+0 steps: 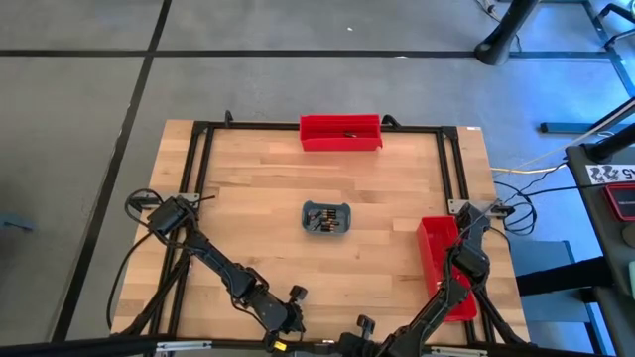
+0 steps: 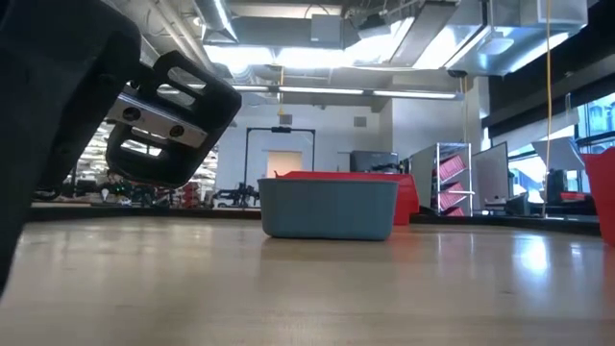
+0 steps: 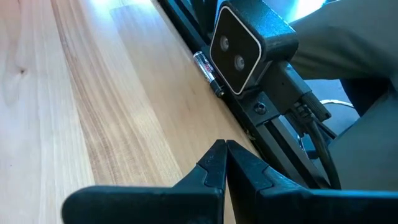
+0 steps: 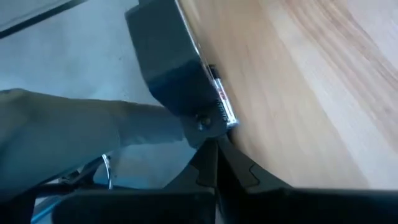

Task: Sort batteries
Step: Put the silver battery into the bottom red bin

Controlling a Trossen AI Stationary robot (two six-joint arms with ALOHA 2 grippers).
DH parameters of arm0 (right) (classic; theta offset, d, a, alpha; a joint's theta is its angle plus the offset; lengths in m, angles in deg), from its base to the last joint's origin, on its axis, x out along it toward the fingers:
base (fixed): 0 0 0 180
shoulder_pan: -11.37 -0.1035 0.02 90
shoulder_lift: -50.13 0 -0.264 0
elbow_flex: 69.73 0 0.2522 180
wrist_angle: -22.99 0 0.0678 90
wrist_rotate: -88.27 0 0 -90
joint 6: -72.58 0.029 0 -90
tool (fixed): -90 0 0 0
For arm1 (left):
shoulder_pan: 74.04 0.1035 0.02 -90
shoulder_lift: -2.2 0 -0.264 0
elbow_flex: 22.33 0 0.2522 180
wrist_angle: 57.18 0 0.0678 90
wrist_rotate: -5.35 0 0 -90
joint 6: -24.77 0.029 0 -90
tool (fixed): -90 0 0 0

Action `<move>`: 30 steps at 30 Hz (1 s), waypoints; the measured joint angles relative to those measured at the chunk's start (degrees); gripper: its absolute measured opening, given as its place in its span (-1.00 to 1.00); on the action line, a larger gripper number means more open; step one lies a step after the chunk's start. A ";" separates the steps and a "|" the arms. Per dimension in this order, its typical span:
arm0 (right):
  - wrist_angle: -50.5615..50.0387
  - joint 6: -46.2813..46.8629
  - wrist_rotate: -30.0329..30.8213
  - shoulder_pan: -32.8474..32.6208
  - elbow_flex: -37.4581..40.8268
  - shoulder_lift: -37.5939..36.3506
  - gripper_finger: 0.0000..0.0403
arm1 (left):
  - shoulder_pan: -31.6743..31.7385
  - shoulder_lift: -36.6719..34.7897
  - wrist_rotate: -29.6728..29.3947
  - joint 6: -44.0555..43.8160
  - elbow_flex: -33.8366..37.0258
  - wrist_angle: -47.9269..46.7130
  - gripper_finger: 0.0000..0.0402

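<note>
Batteries (image 1: 323,219) are lying heaped in the small grey-blue tray (image 1: 344,210) at the middle of the tabletop (image 1: 258,188); a dark speck in the red bin (image 1: 340,133) at the far edge is possibly one more, too small to tell. In the low view the tray (image 2: 329,209) is standing in front of that bin (image 2: 406,192), its contents hidden by the wall.

Left claw (image 1: 201,199) is sitting low near the middle of the tabletop's near edge, next to the black frame rail (image 1: 194,164), fingers together, gripping nothing. Left wrist view: claw (image 3: 224,155) closed tip to tip, one lone battery (image 3: 208,73) lying against the rail beside a grey camera block (image 3: 236,46), well ahead of the tips.

Right claw (image 1: 470,214) is resting near the middle of the near edge, to the left of a second red bin (image 1: 434,253), fingers together, empty. Right wrist view: claw (image 4: 213,163) shut, the same battery (image 4: 222,103) lying along the table edge, tucked against a dark bracket (image 4: 168,59), near the tips.
</note>
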 joint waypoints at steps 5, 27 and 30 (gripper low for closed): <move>3.02 -1.78 -0.27 1.74 -0.01 0.85 -1.00 | 0.02 0.00 -0.02 -0.22 0.00 0.02 -0.99; -10.24 7.97 11.90 3.33 -0.72 2.26 -1.00 | -0.02 -0.02 -0.31 -0.58 0.02 -0.45 -0.99; -16.89 9.18 12.09 2.52 -4.19 2.12 -1.00 | -0.15 -0.02 -0.42 -0.77 0.04 -1.08 -0.99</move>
